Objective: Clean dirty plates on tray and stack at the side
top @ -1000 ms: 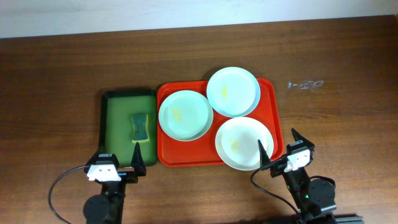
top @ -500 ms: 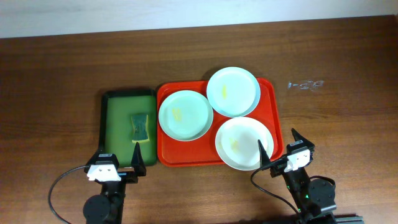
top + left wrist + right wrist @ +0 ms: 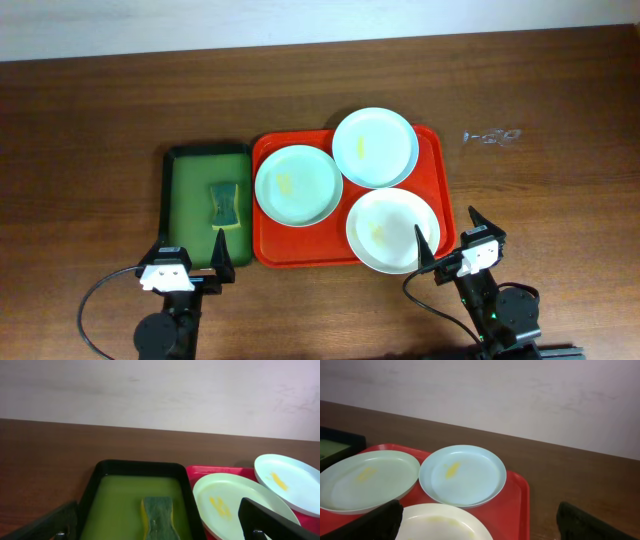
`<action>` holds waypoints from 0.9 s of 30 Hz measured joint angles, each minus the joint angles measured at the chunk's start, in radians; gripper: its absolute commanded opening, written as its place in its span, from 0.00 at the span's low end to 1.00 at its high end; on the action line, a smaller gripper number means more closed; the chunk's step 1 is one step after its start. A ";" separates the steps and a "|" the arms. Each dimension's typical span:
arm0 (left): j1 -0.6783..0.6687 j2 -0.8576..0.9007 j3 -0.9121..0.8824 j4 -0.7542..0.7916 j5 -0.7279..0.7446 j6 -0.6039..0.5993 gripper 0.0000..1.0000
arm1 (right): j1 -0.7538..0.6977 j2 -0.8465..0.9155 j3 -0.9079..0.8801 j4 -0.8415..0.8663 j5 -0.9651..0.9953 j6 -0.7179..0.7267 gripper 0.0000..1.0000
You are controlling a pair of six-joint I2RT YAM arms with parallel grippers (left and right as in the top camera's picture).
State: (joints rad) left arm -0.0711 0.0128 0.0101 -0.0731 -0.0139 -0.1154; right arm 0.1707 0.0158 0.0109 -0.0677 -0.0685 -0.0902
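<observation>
The red tray (image 3: 440,175) holds three plates with yellow smears. A mint plate (image 3: 298,185) lies at its left, a pale blue plate (image 3: 375,147) at the back, a white plate (image 3: 392,230) at the front right. My left gripper (image 3: 190,262) is open and empty near the table's front edge, before the green tray. My right gripper (image 3: 452,240) is open and empty, just right of the white plate's front. The left wrist view shows the mint plate (image 3: 235,502) and blue plate (image 3: 292,480). The right wrist view shows the mint (image 3: 365,482), blue (image 3: 462,476) and white (image 3: 445,522) plates.
A dark green tray (image 3: 190,195) left of the red tray holds a green and yellow sponge (image 3: 225,204), also seen in the left wrist view (image 3: 160,517). A small clear object (image 3: 492,136) lies on the brown table at the right.
</observation>
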 measured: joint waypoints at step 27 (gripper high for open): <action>-0.009 1.694 1.645 -1.270 0.133 0.000 0.54 | 0.140 1.816 1.526 -0.974 -0.362 0.283 0.44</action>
State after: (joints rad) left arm -0.0803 1.7065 1.6550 -1.3434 0.1192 -0.1158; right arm 0.3107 1.8317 1.5372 -1.0416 -0.4301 0.1925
